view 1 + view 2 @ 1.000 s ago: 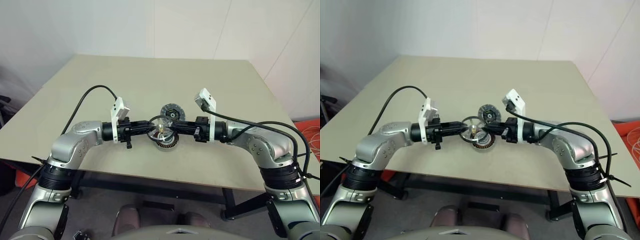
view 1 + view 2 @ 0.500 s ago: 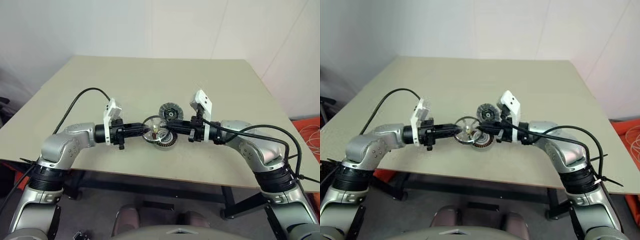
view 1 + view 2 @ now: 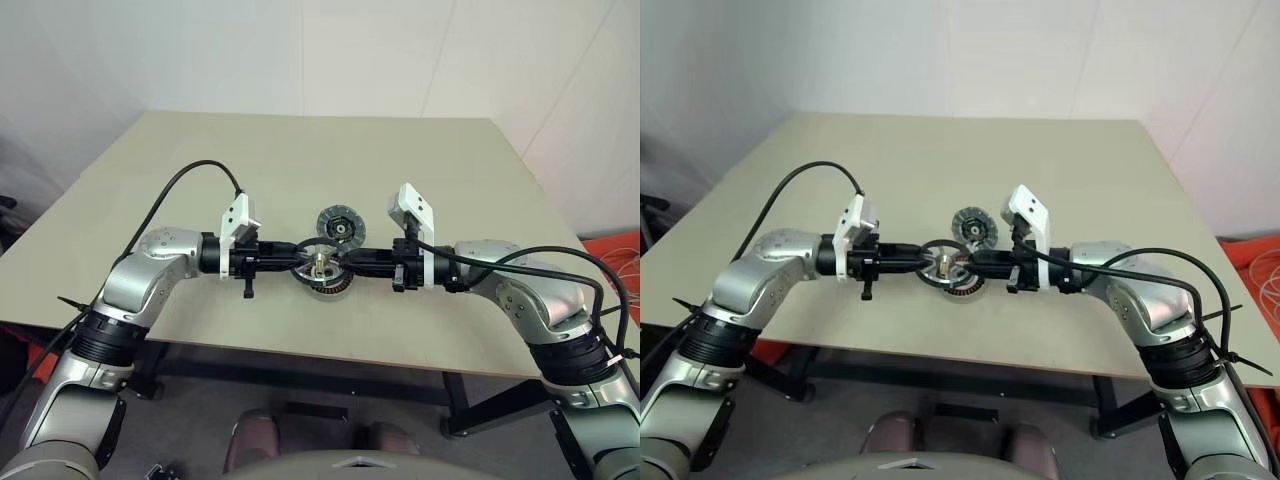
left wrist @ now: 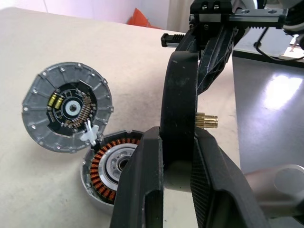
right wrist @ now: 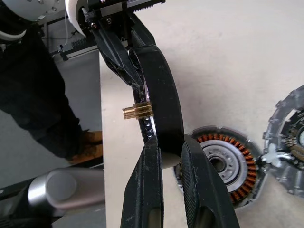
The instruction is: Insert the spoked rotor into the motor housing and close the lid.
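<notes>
Black-rimmed and silver-spoked, the spoked rotor [image 3: 318, 264] is shown held on edge in the air between both arms, its brass pinion projecting sideways from the hub. The left gripper [image 4: 176, 156] is clenched on the rim from one side and the right gripper [image 5: 166, 153] is clenched on the opposite side — each pair of black fingers pinching the rim across its thickness.

Directly beneath the rotor, the motor housing [image 4: 108, 168] rests on the beige desk [image 3: 300, 160] with its ring of copper coils facing up and its centre bore unoccupied. The lid [image 3: 339, 226] lies just beyond it, touching or nearly touching the housing's edge, with its inner side up.

Progress is judged as early: the rotor has been lifted and brought over the housing, but insertion has not been made and the lid has not been taken up. What remains is for the rotor to be turned flat, lowered into the coil ring, released, and then covered with the lid.

Compared with the frame one second earlier, both grips are unchanged and the rotor remains above the housing — but both wrists have turned somewhat.
</notes>
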